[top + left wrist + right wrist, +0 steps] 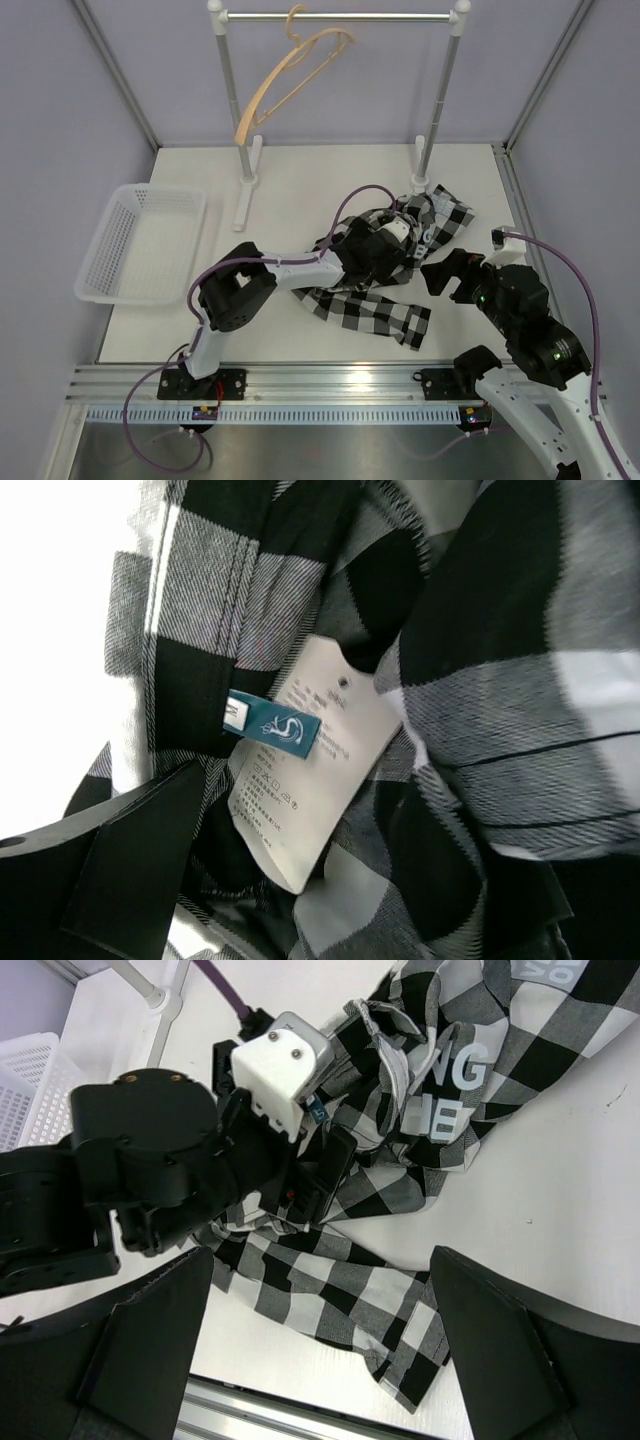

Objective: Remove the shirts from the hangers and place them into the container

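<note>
The checked shirt [375, 312] lies in a crumpled heap on the white table [300, 190], near the middle and a bit to the right. It is well apart from the white basket [105, 250], which sits at the left edge of the table. The left pincer [392, 245] is down on the shirt with its jaws wide open, and it does not grip the cloth. A white label [300, 780] shows right in front of it. The right pincer [320, 1270] hangs above a sleeve, wide open too, holding nothing. The wooden hanger [290, 75] hangs tilted on the rail [340, 16].
</note>
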### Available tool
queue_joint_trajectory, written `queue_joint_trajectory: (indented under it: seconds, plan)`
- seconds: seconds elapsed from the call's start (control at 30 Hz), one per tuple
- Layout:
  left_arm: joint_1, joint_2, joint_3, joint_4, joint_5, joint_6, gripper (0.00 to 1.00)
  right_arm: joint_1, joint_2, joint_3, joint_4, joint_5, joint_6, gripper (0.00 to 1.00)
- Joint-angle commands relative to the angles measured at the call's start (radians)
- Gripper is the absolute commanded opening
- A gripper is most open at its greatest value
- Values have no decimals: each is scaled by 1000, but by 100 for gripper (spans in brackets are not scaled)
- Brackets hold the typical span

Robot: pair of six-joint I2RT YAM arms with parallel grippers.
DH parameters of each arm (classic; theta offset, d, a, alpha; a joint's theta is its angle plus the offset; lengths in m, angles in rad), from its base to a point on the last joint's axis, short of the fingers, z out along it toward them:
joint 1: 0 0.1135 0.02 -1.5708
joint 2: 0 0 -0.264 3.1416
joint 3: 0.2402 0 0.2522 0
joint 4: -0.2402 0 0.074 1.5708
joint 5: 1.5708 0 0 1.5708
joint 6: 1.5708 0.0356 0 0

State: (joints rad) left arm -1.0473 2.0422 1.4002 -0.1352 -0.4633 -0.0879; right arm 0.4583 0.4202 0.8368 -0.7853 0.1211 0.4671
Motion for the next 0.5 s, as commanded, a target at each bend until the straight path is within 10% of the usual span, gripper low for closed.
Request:
queue_joint_trajectory:
  seconds: [0.0, 0.3, 0.47]
  plan:
    - [18, 38, 54, 8, 0, -56, 99, 8, 2, -4, 8, -3, 5, 100]
    - [52, 73, -4, -38, 147, -190, 93, 8, -1, -7, 6, 5, 5, 100]
    - [70, 84, -50, -69, 179, -266, 52, 8, -3, -8, 6, 5, 5, 100]
